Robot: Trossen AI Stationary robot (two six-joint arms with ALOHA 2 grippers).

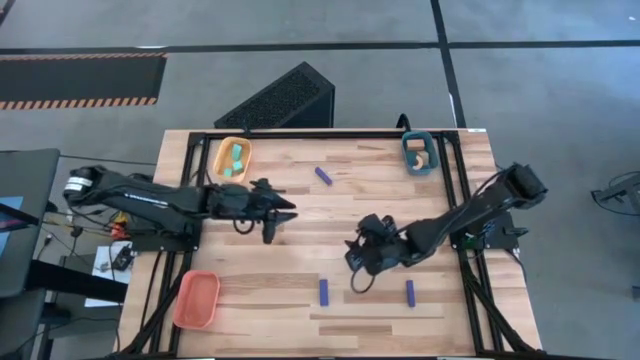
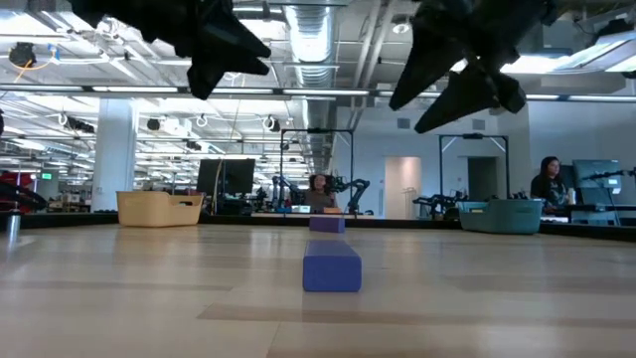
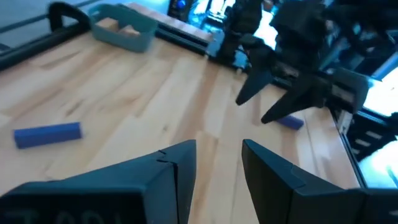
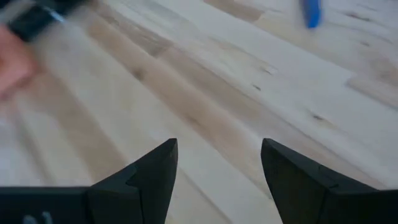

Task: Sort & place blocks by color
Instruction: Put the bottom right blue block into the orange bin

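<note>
The right gripper (image 1: 355, 272) hangs above bare wood near the middle of the pale butcher-block table (image 1: 380, 190), its two dark fingers (image 4: 152, 177) spread apart with nothing between them; just beside it, toward the near edge, lies a dark blue oblong block (image 1: 324, 291), and a second dark blue oblong block (image 1: 410, 291) lies to its right, also near the front edge; a third dark blue oblong block (image 1: 323, 176) rests further back, left of centre. The left gripper (image 1: 283, 213) is held out over the table's left half, its fingers (image 3: 180, 168) parted by a narrow gap and empty. At the far left corner sits a yellow-orange plastic tray (image 1: 217, 158) holding light cyan chunks (image 1: 236, 162); at the far right corner a teal plastic tray (image 1: 416, 155) holds tan bare-wood pieces (image 1: 423, 157); at the near left corner lies an orange plastic tray (image 1: 197, 300).
</note>
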